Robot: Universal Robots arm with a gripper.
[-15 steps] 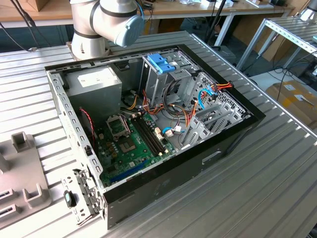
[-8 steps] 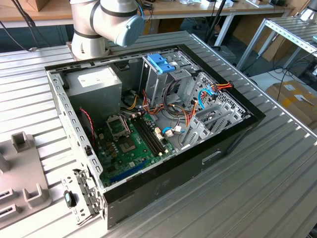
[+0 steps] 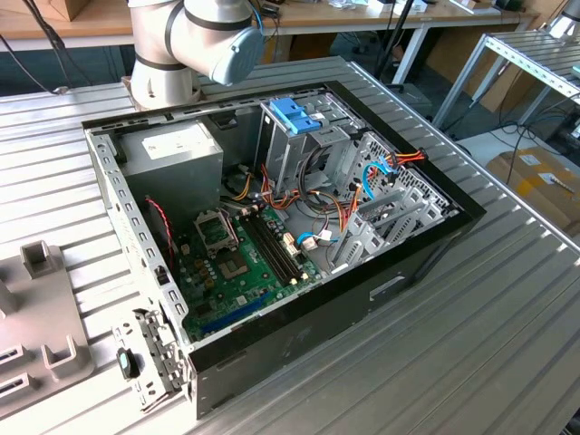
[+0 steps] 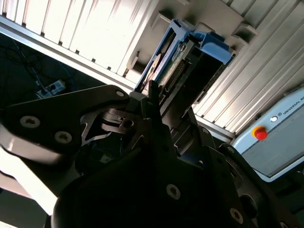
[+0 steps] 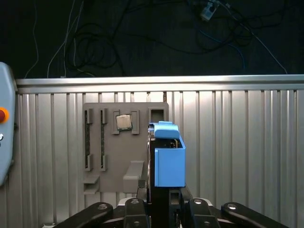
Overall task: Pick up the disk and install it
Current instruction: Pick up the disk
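The disk (image 5: 168, 161), edge-on in its light-blue rail frame, sits in the hand (image 5: 159, 198), whose fingers are closed on its near end. It is over the grey fixture plate (image 5: 109, 156) on the ribbed tabletop (image 5: 237, 142), beside the plate's processor chip (image 5: 124, 122). It has cleared the plate. The grasp looks made. Installing is left, I judge, as the open computer case (image 3: 317, 340) lies to the exterior view's right of the plate.

One disk (image 5: 169, 166), one grey holder plate (image 5: 118, 154), one processor chip (image 5: 124, 122), one open computer case (image 3: 344, 317).
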